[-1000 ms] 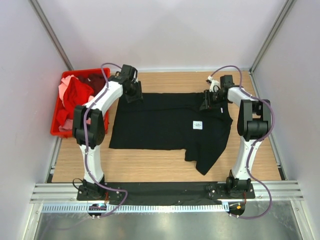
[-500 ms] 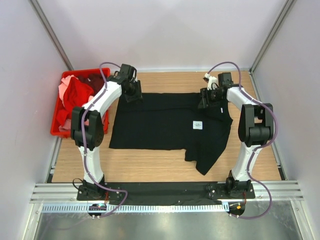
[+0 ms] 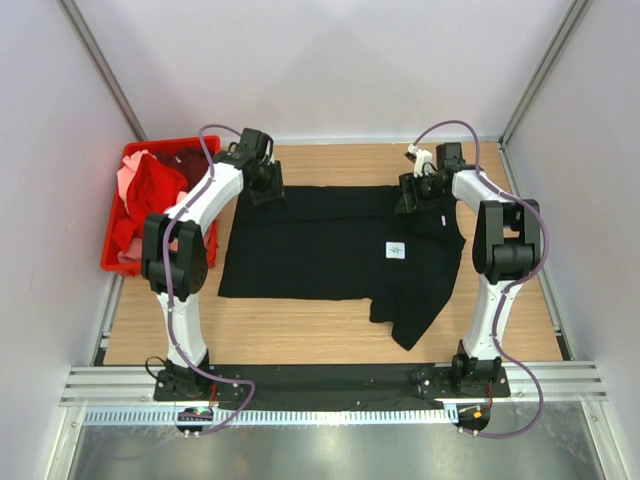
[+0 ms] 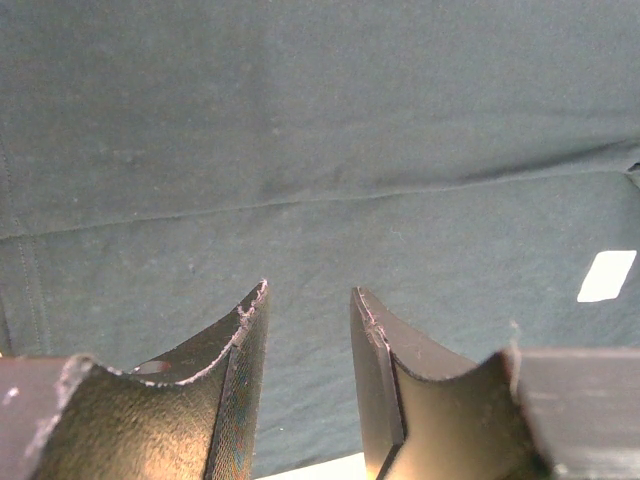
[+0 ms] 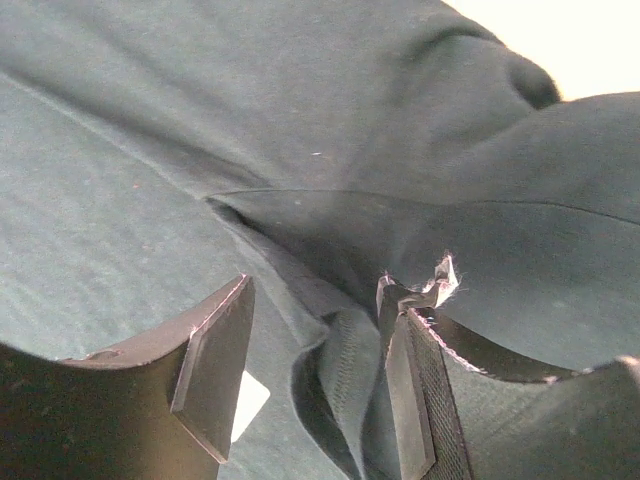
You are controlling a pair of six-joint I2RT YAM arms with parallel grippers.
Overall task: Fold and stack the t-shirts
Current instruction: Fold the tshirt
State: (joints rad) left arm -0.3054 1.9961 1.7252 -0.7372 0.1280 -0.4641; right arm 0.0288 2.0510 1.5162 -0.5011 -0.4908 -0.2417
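Note:
A black t-shirt with a small white label lies spread on the wooden table, its lower right part bunched toward the front. My left gripper is at the shirt's far left corner. In the left wrist view it is part open, a little way above flat black cloth, with nothing between the jaws. My right gripper is at the far right of the shirt. In the right wrist view it is open, with a raised fold of the black cloth standing between the jaws.
A red plastic crate stands at the far left, holding red, pink and dark maroon shirts. White walls close in the table on three sides. Bare wood shows in front of the shirt.
My right gripper has shifted slightly toward the far edge over the shirt's right shoulder. My left gripper and the shirt have hardly moved.

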